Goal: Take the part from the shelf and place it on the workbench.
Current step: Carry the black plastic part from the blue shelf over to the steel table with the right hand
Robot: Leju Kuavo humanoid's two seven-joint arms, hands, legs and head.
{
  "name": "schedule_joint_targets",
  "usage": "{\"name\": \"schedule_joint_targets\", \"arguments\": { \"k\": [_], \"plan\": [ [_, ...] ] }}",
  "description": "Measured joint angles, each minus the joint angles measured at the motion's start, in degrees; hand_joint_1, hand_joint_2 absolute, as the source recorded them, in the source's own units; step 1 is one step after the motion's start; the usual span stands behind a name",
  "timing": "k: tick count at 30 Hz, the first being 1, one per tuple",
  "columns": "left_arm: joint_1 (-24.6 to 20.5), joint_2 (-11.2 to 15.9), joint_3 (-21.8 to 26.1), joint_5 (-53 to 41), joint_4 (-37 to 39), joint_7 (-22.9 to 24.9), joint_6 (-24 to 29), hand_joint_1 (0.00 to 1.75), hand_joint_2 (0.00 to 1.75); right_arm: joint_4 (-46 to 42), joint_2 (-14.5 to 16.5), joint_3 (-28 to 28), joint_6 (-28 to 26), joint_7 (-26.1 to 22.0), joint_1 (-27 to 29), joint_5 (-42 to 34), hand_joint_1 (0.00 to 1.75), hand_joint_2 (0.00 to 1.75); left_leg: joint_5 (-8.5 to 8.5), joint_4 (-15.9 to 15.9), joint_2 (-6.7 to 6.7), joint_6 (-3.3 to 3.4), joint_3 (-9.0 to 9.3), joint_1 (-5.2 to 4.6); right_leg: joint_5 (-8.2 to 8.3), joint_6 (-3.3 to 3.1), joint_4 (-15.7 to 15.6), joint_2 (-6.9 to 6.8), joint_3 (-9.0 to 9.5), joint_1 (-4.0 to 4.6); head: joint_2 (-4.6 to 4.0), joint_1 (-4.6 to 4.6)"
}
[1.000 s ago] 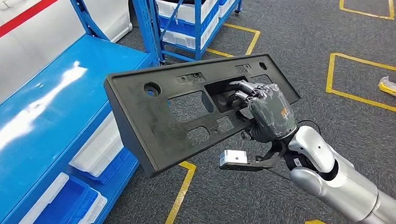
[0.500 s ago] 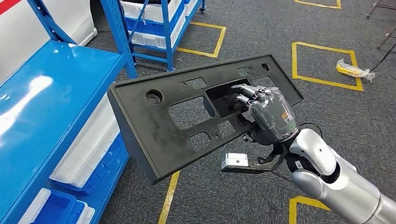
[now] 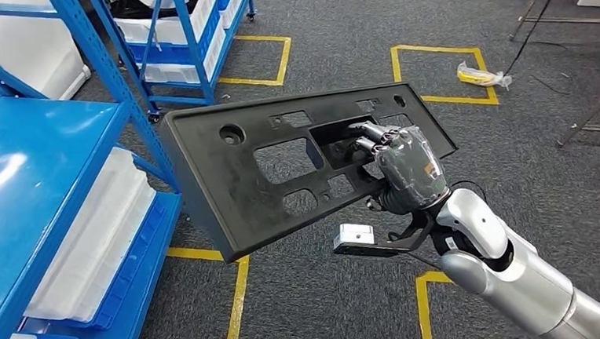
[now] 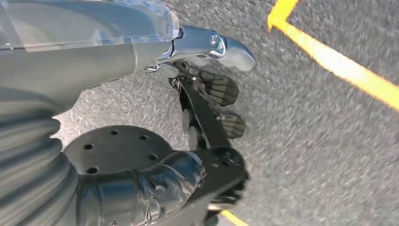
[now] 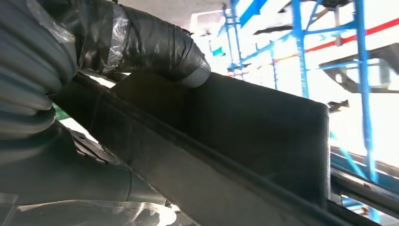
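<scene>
The part [image 3: 235, 181] is a long black plastic panel with several cut-outs, carried tilted in the air over the grey floor. My right hand [image 3: 407, 167] grips it near the middle of its lower long edge, with fingers hooked through a middle cut-out. In the right wrist view the panel's dark edge [image 5: 263, 141] runs across the picture and my taped thumb [image 5: 160, 47] presses on it. My left hand [image 4: 197, 122] hangs over the carpet with its fingers stretched out and nothing in them.
A blue shelf [image 3: 38, 185] with white trays [image 3: 96, 237] stands at the left, close to the panel's left end. A blue rack of bins [image 3: 171, 36] stands behind. Yellow floor squares [image 3: 431, 51], a yellow-white bag [image 3: 480, 74] and metal stand legs [image 3: 592, 112] lie to the right.
The whole scene has shifted: the camera has turned away from the blue shelf, which now sits further left. The panel stays in my right hand, at the same place in the picture.
</scene>
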Motion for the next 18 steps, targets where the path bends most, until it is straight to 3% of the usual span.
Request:
{"name": "schedule_joint_targets", "arguments": {
  "k": [2, 4, 6, 8, 10, 12, 14, 15, 16, 18],
  "plan": [
    [0.02, 0.07, 0.01, 0.00, 0.00, 0.02, -0.01, 0.00, 1.75, 0.12, 0.09, 0.00, 0.11, -0.05, -0.04, -0.02, 1.75, 1.75, 4.47, -5.75, -0.84, 0.04, 2.21, 0.12, -0.13, 0.18, 0.58, 1.53, -0.09, -0.14, 0.00, -0.01],
    [0.09, 0.16, 0.01, 0.00, 0.00, 0.04, -0.02, 0.00, 1.75, 0.18, 0.21, 0.01, 0.11, -0.08, -0.21, -0.02, 1.75, 1.75, 7.52, -12.61, -3.41, 0.18, 5.02, 0.39, -0.37, 0.63, 1.52, 2.89, -0.62, -0.20, 0.00, 0.01],
    [0.01, 0.20, 0.01, 0.00, 0.00, 0.06, -0.04, 0.00, 1.75, 0.24, 0.35, 0.01, 0.13, -0.13, -0.41, -0.02, 1.75, 1.75, 7.75, -14.81, -4.71, 0.51, 5.79, 0.38, -0.24, 1.33, 2.11, 4.07, -1.45, -0.34, 0.00, 0.01],
    [-0.16, 0.20, 0.02, 0.01, 0.00, 0.07, -0.09, 0.00, 1.75, 0.29, 0.38, 0.00, 0.16, -0.15, -0.48, -0.02, 1.75, 1.75, 8.10, -15.24, -3.51, 1.19, 5.87, 0.32, 0.07, 2.05, 2.19, 4.80, -2.00, -0.54, 0.00, 0.01],
    [-0.11, 0.22, 0.04, 0.00, 0.00, 0.06, -0.18, 0.00, 1.75, 0.37, 0.36, 0.00, 0.19, -0.15, -0.77, -0.02, 1.75, 1.75, 8.54, -15.75, -2.09, 1.90, 5.99, 0.41, -1.27, 2.62, 4.10, 2.72, -2.98, -0.49, 0.00, 0.07],
    [-0.02, 0.28, 0.05, -0.09, 0.00, 0.05, -0.35, 0.00, 1.75, 0.53, 0.43, 0.02, 0.21, -0.16, -1.22, -0.02, 1.75, 1.75, 8.72, -15.93, -0.72, 2.20, 5.88, 0.31, -4.79, 3.21, 10.14, -0.22, -5.67, -0.72, 0.00, 0.11],
    [0.01, 0.31, 0.05, -0.26, 0.00, 0.05, -0.51, 0.00, 1.75, 0.82, 0.50, 0.13, 0.25, -0.18, -1.36, -0.03, 1.75, 1.75, 8.72, -15.91, 0.68, 2.22, 5.66, 0.20, -7.37, 3.67, 16.48, -1.04, -8.46, -1.22, 0.00, 0.10],
    [0.00, 0.31, 0.05, -0.33, 0.00, 0.05, -0.54, 0.00, 1.75, 0.98, 0.51, 0.22, 0.28, -0.18, -1.37, -0.03, 1.75, 1.75, 8.71, -15.91, 1.38, 2.20, 5.61, 0.18, -7.26, 3.78, 17.26, -1.16, -8.65, -1.40, 0.00, 0.10],
    [-0.02, 0.31, 0.05, -0.39, 0.00, 0.04, -0.56, 0.00, 1.75, 1.11, 0.53, 0.32, 0.31, -0.18, -1.42, -0.04, 1.75, 1.75, 8.68, -15.91, 2.03, 2.16, 5.60, 0.18, -6.14, 3.81, 15.78, -1.36, -7.68, -1.51, 0.00, 0.10],
    [-0.08, 0.31, 0.05, -0.45, 0.00, 0.01, -0.59, 0.00, 1.75, 1.23, 0.58, 0.41, 0.35, -0.17, -1.73, -0.11, 1.75, 1.75, 8.57, -15.92, 3.24, 1.99, 5.75, 0.16, -3.01, 3.57, 8.09, -3.02, -3.25, -1.35, 0.00, 0.10]
  ]
}}
